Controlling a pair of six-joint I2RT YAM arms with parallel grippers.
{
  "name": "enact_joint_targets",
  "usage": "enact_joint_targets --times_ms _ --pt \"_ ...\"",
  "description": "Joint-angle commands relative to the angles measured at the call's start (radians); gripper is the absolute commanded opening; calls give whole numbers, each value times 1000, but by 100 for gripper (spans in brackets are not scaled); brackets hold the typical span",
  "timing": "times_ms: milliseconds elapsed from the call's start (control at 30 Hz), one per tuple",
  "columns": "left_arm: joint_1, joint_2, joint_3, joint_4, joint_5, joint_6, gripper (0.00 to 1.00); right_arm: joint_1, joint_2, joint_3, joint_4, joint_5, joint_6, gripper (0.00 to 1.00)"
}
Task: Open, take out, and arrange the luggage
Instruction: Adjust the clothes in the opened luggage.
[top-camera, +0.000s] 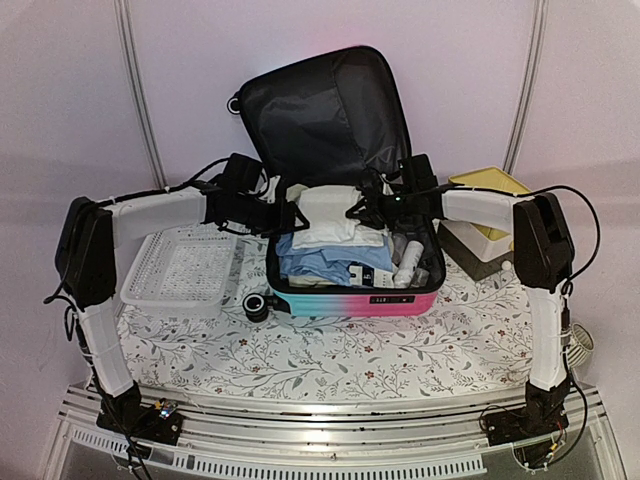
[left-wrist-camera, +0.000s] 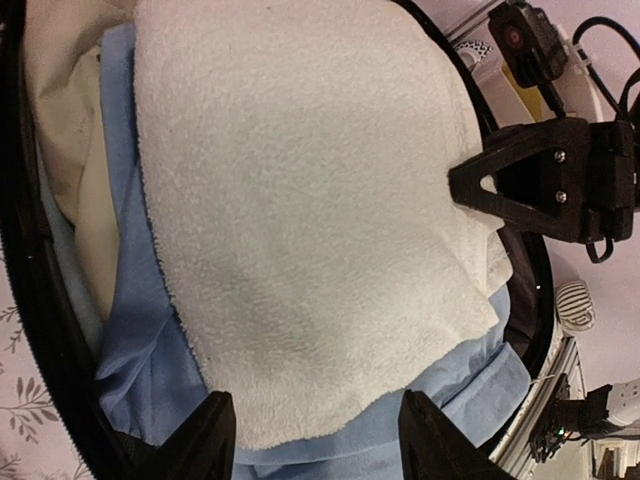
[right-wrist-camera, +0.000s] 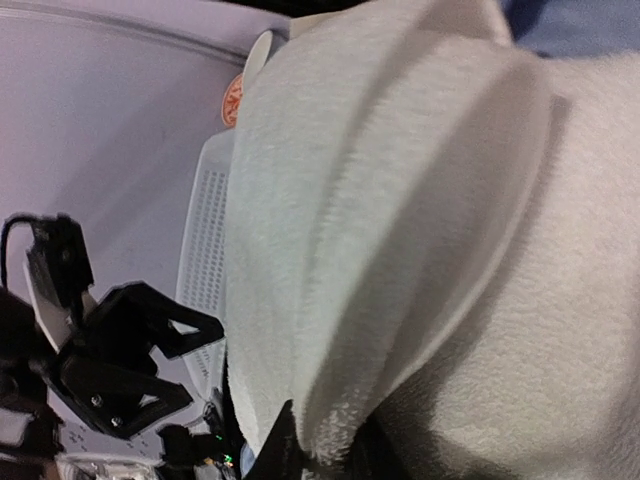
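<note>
Now right claw (right-wrist-camera: 320, 455) tight on white towel (right-wrist-camera: 420, 200) — left claw (left-wrist-camera: 318, 435) half-open

I seem to be working in a robot test booth in a lab, not a home. Plain pale wall panels (top-camera: 60, 90) close in the back and sides, joined by bare metal poles (top-camera: 140, 90). The flowered cloth (top-camera: 330, 355) on the table is the only homely touch. Along the near edge runs an aluminium rail (top-camera: 330, 425) carrying the left arm's base (top-camera: 140, 420) and the right arm's base (top-camera: 525, 425), with loose black cables (top-camera: 597, 228) trailing. The round white thing (top-camera: 578, 345) at far right may be a small fan.
</note>
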Motion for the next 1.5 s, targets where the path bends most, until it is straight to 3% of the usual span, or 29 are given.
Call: enact_joint_targets --times_ms 0,133,700,1467 --pt "-15 -29 9 -20 -21 17 58 7 -12 27 29 3 15 7" --pt "-14 -66 1 -24 -43 19 58 7 -54 11 30 11 8 3" --pt "-14 -83 8 -44 -71 21 58 -9 -177 -4 2 23 -8 3" --pt "-15 -31 24 7 -12 -28 65 -94 -158 -120 -30 53 -83 4"
